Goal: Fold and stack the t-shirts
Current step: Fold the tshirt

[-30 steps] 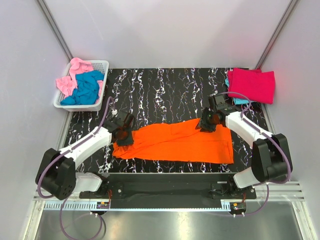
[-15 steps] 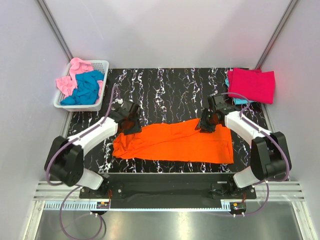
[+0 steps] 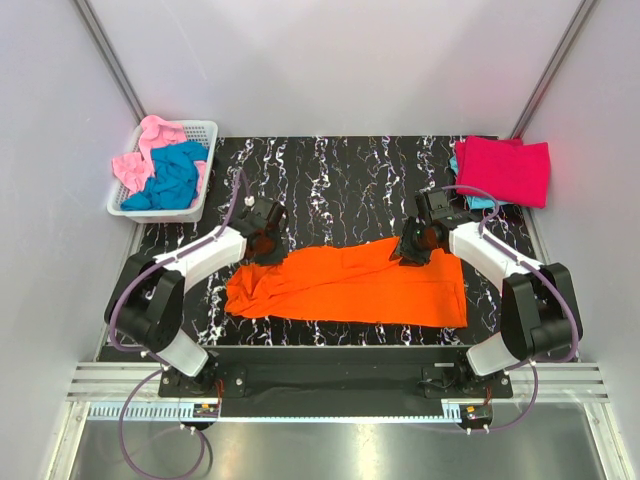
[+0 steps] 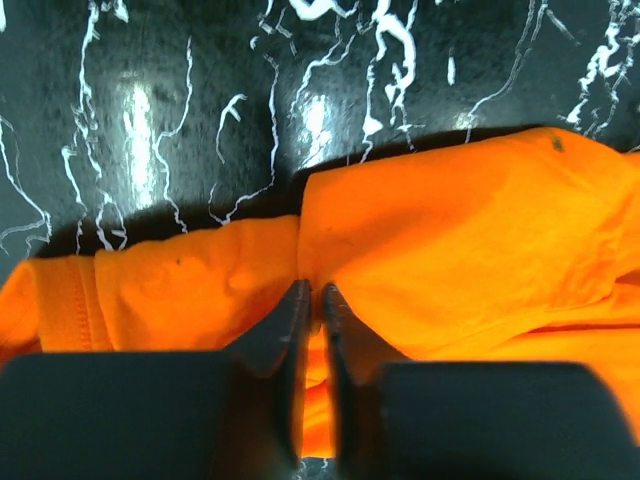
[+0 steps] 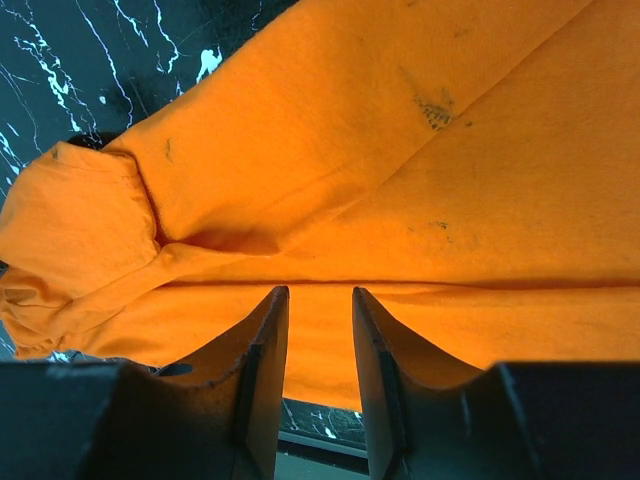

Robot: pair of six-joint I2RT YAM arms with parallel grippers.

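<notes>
**Both tools on the far edge of the orange shirt: left pinching, right apart**

- The orange short-sleeved cloth t-shirt [image 3: 350,285] lies on the black white-veined marble-look counter [image 3: 330,180]. It sits in the near half as a long band running left to right between the two arms. Its left end is rumpled and its right end is flatter.
- Left tool [image 3: 268,247]: at the shirt's far left corner. In your left wrist view the jaws are almost together, with only a thin slit between them. Orange cloth fills that slit, and a crease runs up from the tips. I read it as closed on a fold of the orange shirt.
- Right tool [image 3: 412,250]: on the far edge, right of the shirt's middle. In the right wrist view the jaws stand apart, with the tips at a fold line in the cloth. Orange cloth shows smooth in the gap. I read it as open. I cannot tell whether the tips press on the cloth.
- The white plastic lattice basket [image 3: 205,127] is at the far left corner, partly off the counter. It holds a crumpled teal blue t-shirt [image 3: 172,178] and a crumpled light pink t-shirt [image 3: 150,135].
- A folded crimson-pink t-shirt [image 3: 505,170] lies flat at the far right corner. A pale blue cloth edge [image 3: 482,203] peeks out at its near side.
- The basket and the crimson-pink t-shirt are both well apart from the tools.
</notes>
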